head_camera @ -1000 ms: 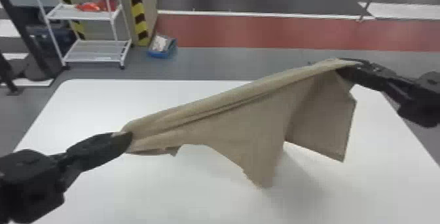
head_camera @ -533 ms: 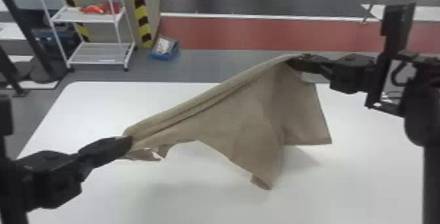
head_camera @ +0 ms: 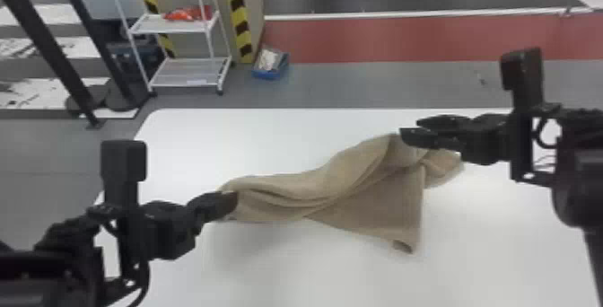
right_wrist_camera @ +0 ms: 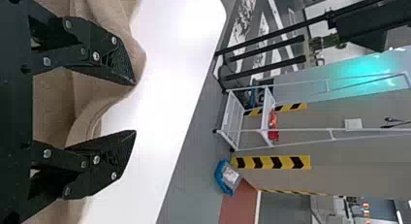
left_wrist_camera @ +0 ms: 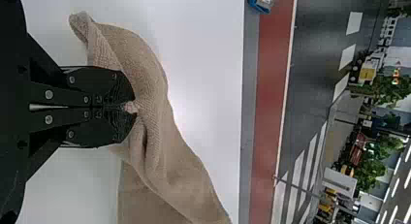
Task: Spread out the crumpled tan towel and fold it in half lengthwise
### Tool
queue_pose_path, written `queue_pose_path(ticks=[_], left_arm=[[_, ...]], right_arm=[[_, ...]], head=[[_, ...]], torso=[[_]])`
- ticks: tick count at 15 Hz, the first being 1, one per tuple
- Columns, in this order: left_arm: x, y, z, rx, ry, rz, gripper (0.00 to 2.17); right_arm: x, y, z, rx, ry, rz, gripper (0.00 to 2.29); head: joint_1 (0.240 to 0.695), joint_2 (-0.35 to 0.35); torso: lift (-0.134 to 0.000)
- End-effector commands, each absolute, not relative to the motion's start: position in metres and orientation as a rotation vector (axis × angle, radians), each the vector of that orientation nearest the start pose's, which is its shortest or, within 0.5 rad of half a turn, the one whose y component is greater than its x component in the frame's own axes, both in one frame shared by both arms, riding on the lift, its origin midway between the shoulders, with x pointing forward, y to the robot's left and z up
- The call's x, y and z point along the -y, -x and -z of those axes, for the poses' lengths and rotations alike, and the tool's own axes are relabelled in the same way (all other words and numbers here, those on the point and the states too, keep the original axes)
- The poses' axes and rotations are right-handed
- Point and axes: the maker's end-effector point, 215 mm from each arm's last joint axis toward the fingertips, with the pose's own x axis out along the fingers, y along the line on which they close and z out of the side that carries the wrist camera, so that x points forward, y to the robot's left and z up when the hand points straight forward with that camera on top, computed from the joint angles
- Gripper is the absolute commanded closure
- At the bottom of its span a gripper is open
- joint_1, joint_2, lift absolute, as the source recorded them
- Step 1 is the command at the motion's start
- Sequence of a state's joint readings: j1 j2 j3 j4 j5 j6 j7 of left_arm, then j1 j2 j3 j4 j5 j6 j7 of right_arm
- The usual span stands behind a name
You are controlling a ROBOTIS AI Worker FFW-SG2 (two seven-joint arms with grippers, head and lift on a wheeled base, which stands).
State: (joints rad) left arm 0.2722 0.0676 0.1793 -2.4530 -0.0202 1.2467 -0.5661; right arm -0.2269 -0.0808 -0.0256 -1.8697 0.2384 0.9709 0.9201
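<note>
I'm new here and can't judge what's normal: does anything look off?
Yes, the tan towel: it lies bunched and twisted on the white table, one end pinched by the left fingers while the right fingers stand open.

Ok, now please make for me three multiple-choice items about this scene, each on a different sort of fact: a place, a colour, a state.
1. In the head view, where does the shelf stand, compared with the table?
A) at its far right
B) beyond it, to the left
C) on top of it

2. What colour is the tabletop?
A) green
B) red
C) white

3. How is the right gripper?
A) open
B) shut
C) hidden

Key:
1 B: it stands on the floor past the far left corner.
2 C: its bare surface is white.
3 A: its fingers stand apart, while the left gripper pinches the towel.
</note>
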Motion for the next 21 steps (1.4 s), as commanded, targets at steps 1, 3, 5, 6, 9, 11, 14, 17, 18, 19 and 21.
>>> queue_pose_path(ticks=[1,3,5,6,9,11,14,17,18,19,21], left_arm=[[-0.219,-0.425,0.361,-0.625,0.088,0.344,1.26],[-0.22,-0.427,0.36,-0.622,0.087,0.344,1.26],[-0.219,-0.426,0.359,-0.621,0.087,0.347,1.26],[-0.219,-0.426,0.358,-0.619,0.087,0.349,1.26],[-0.217,-0.426,0.359,-0.621,0.088,0.353,1.26],[-0.217,-0.426,0.359,-0.621,0.087,0.355,1.26],[-0.217,-0.424,0.359,-0.621,0.087,0.356,1.26],[-0.217,-0.424,0.359,-0.623,0.088,0.358,1.26],[-0.217,-0.423,0.36,-0.624,0.088,0.356,1.26],[-0.217,-0.423,0.36,-0.625,0.088,0.356,1.26],[-0.219,-0.423,0.36,-0.626,0.087,0.353,1.26]], right_arm=[[0.162,-0.549,0.34,-0.537,0.028,-0.654,0.05],[0.159,-0.515,0.342,-0.544,0.039,-0.702,0.1],[0.153,-0.481,0.344,-0.57,0.059,-0.802,0.15],[0.153,-0.469,0.347,-0.593,0.088,-0.832,0.15],[0.149,-0.444,0.357,-0.677,0.203,-0.904,0.19],[0.146,-0.438,0.369,-0.728,0.29,-0.898,0.19],[0.143,-0.437,0.385,-0.787,0.406,-0.868,0.21],[0.137,-0.431,0.406,-0.844,0.44,-0.869,0.22],[0.137,-0.43,0.415,-0.867,0.453,-0.867,0.25],[0.138,-0.429,0.422,-0.886,0.461,-0.864,0.29],[0.14,-0.426,0.432,-0.913,0.496,-0.856,0.29]], head=[[0.695,0.086],[0.695,0.07],[0.695,0.074],[0.695,0.079],[0.695,0.093],[0.695,0.094],[0.695,0.092],[0.695,0.097],[0.695,0.1],[0.695,0.102],[0.695,0.105]], torso=[[-0.124],[-0.124],[-0.124],[-0.124],[-0.124],[-0.124],[-0.124],[-0.124],[-0.124],[-0.124],[-0.124]])
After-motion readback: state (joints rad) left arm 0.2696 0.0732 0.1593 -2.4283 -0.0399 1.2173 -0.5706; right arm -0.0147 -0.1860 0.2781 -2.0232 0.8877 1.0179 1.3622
